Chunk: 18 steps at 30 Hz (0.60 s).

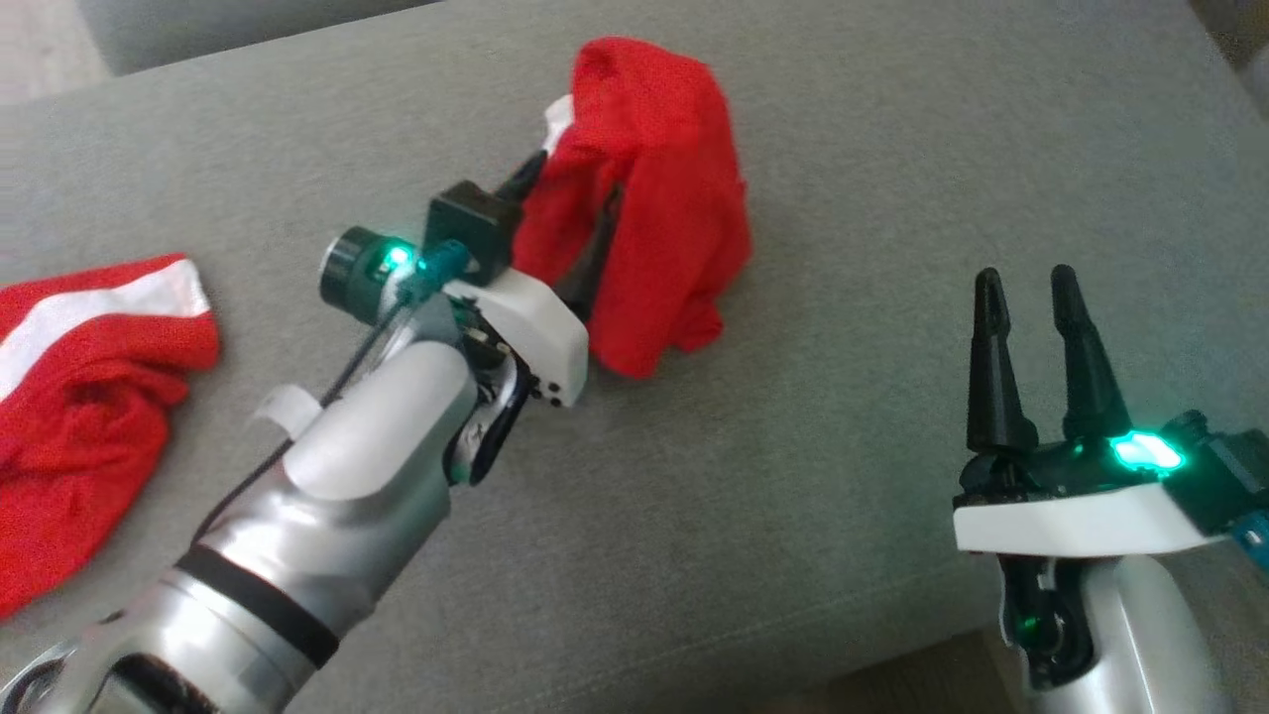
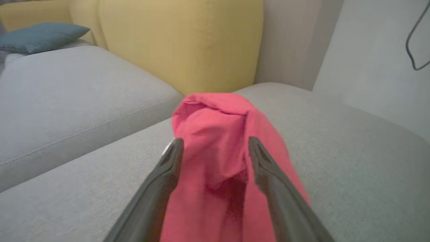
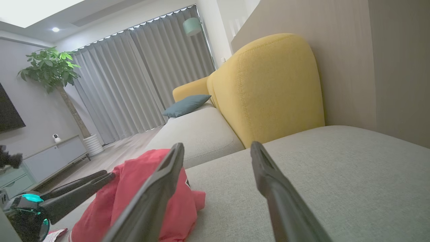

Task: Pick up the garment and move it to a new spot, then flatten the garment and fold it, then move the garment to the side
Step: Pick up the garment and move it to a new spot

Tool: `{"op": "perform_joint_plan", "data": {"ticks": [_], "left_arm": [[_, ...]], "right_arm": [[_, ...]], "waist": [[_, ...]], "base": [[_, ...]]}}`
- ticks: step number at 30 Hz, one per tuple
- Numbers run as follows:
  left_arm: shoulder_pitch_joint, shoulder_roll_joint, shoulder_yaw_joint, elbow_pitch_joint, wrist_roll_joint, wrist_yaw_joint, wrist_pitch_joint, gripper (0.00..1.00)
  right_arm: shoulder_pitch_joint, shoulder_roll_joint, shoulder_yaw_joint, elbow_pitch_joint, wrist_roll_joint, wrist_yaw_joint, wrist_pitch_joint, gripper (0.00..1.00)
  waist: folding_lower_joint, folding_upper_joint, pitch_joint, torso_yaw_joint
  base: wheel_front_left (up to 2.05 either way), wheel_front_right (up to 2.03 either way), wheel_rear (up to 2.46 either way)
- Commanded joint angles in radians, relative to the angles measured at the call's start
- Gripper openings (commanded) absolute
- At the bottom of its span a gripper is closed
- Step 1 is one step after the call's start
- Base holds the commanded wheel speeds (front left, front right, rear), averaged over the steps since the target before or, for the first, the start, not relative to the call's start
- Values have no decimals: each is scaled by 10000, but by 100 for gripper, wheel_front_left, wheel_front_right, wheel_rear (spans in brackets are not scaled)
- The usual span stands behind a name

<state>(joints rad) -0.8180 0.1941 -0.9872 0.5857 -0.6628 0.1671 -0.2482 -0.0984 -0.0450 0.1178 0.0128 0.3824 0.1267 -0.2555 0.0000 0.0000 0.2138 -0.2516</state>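
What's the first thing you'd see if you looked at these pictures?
The bright red garment jumps out first: it stands bunched up like a little tent in the middle of the grey cushion, with the left end effector poking into it, fingers spread. Next you'd spot another red cloth with a white stripe lying off to the robot's left, and the big yellow backrest behind the cushion.

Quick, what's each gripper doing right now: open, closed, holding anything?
Left gripper: open, with the red garment between its fingers, not clamped.
Right gripper: open, holding nothing.
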Motion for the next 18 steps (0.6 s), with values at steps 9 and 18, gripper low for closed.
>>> {"op": "perform_joint_plan", "data": {"ticks": [9, 18], "left_arm": [[1218, 934, 2636, -1760, 785, 277, -133, 100], [3932, 1174, 4577, -3563, 1697, 313, -134, 100]], "right_arm": [[-195, -52, -105, -28, -481, 40, -63, 100], [229, -52, -209, 374, -866, 40, -63, 100]], "waist": [[0, 0, -699, 1704], [0, 0, -1337, 2917]], "base": [[0, 0, 0], [0, 0, 0]]}}
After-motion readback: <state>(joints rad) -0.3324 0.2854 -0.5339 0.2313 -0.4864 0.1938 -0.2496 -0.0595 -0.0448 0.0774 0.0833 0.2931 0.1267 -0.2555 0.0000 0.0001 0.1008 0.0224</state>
